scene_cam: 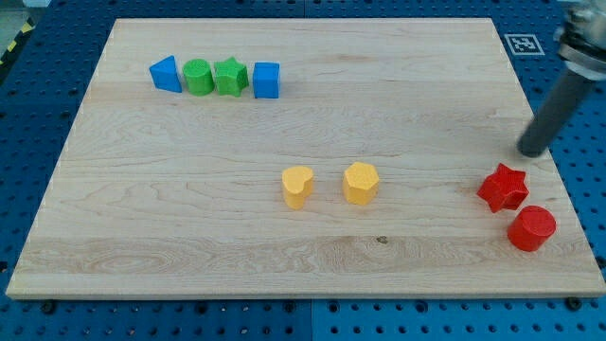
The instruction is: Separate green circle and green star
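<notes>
The green circle (198, 77) and the green star (230, 77) sit side by side and touching near the view's top left, in a row between a blue triangle (166, 74) on the left and a blue cube (267, 80) on the right. My tip (532, 152) is at the board's right edge, just above the red star (503, 188), far to the right of the green blocks.
A red cylinder (531, 228) lies below the red star at the lower right. A yellow heart (297, 187) and a yellow hexagon (361, 183) sit near the middle. The wooden board (303, 256) rests on a blue pegboard.
</notes>
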Motion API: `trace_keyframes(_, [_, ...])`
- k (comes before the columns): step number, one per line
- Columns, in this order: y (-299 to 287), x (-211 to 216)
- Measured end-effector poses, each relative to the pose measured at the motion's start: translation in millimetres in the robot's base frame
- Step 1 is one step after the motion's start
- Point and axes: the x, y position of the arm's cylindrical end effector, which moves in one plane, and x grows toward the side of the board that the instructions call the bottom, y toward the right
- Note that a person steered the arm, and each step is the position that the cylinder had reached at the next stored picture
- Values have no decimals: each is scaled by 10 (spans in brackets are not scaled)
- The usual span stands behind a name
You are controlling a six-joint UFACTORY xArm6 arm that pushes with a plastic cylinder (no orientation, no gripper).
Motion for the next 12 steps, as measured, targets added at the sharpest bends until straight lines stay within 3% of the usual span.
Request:
trace_keyframes(1, [-421,-26])
trace_keyframes(2, [-644,224])
trace_keyframes(3, [-674,446])
trace_keyframes(6, [-411,576])
trace_keyframes(7, [-852,372])
trace_keyframes(8, [-1176,-145])
trace_keyframes(9, [-1344,-883])
trace_keyframes(10, [-1866,-1585])
trace_keyframes(11, [-2785,-1937])
trace_keyframes(12, [-3677,-1989])
